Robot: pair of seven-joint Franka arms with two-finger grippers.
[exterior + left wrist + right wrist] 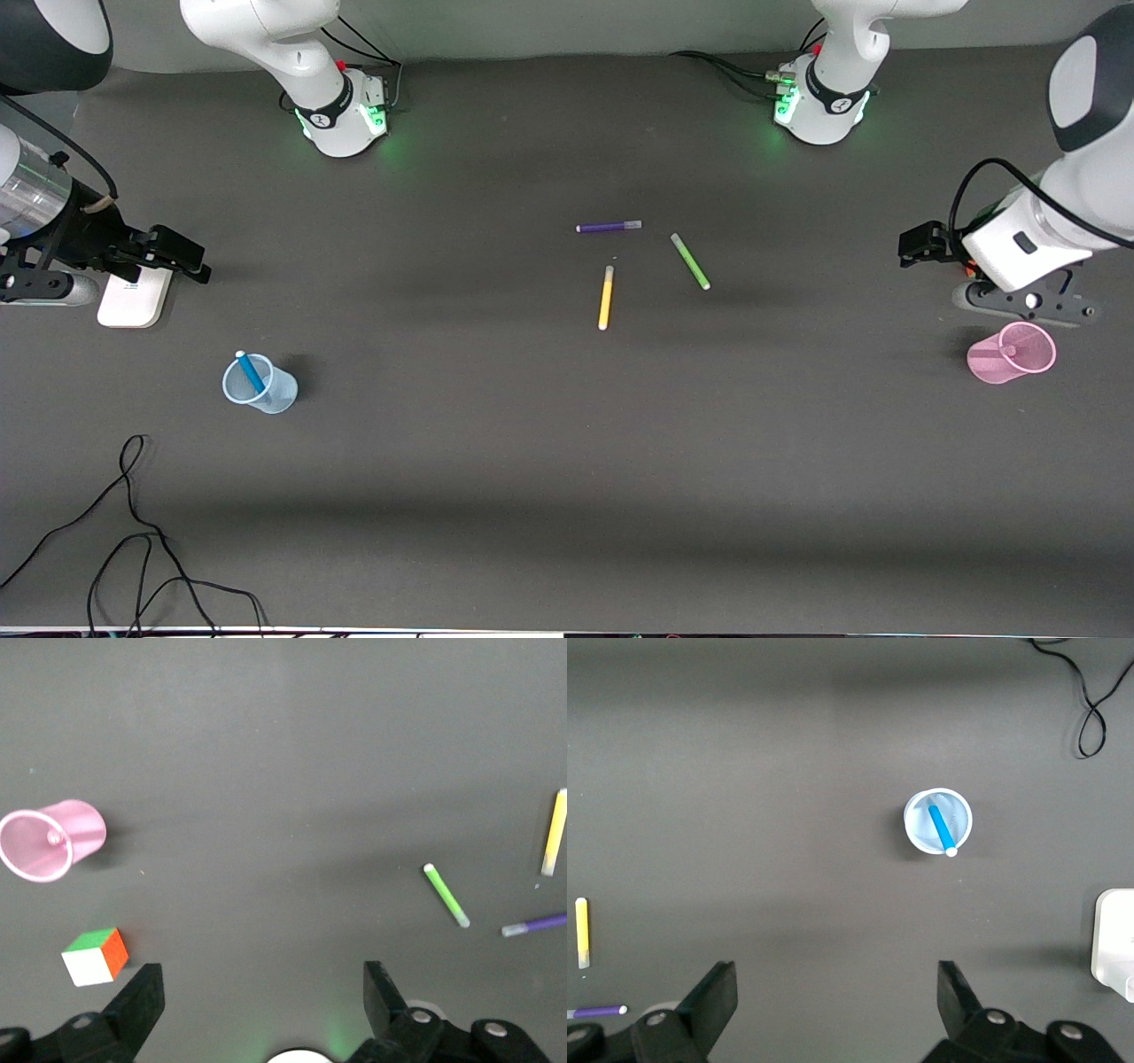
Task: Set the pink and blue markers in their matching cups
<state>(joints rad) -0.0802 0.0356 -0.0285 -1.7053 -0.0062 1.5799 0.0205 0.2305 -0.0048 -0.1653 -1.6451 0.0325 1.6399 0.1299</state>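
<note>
- Left pincer (261, 1010): jaws wide, empty, hanging over the desk (567, 443) close to the pink cup (1012, 353).
- Pink marker (999, 354) stands inside that cup.
- Right pincer (837, 1014): spread, empty; blue marker (251, 371) leans in the blue cup (260, 385).
- Three markers seem left to carry.

Blue marker (251, 372) in pale blue cup (266, 390); pink cup (1010, 354); purple pen (608, 227), green pen (690, 261), yellow pen (606, 298); dark grey table (567, 461).
</note>
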